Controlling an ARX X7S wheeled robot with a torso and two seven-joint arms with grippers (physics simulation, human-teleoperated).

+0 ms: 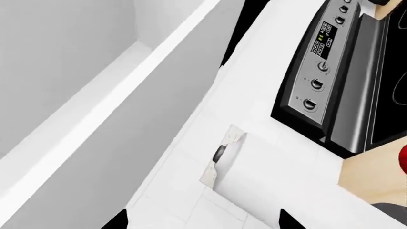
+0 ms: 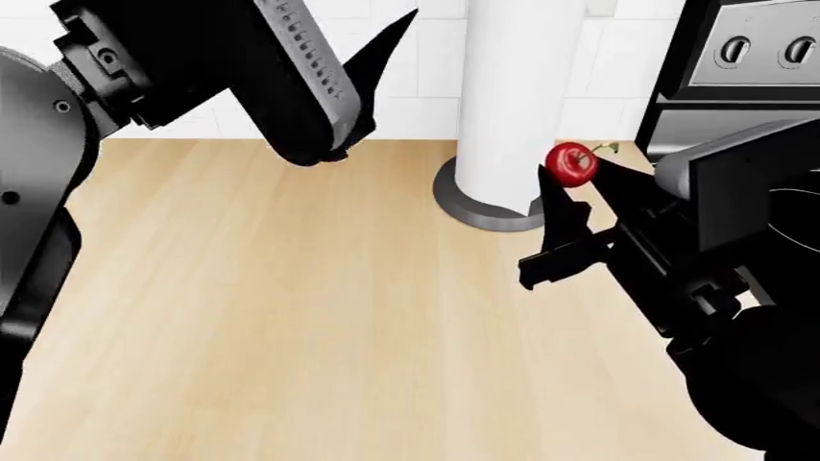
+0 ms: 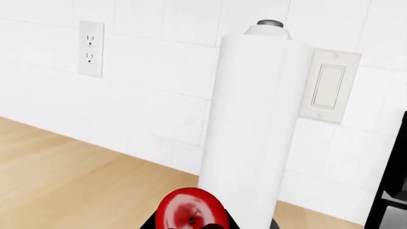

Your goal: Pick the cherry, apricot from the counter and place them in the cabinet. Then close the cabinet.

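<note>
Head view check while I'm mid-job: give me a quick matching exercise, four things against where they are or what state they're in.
Things:
1. cherry
2. paper towel roll
3. left hand
4. stove knobs

Places or states:
A. raised above the counter, holding nothing
B. standing upright on a round grey base by the tiled wall
C. held between the right hand's fingers, clear of the counter
D. on the panel at the far right

Pairs: 1-C, 2-B, 3-A, 4-D
</note>
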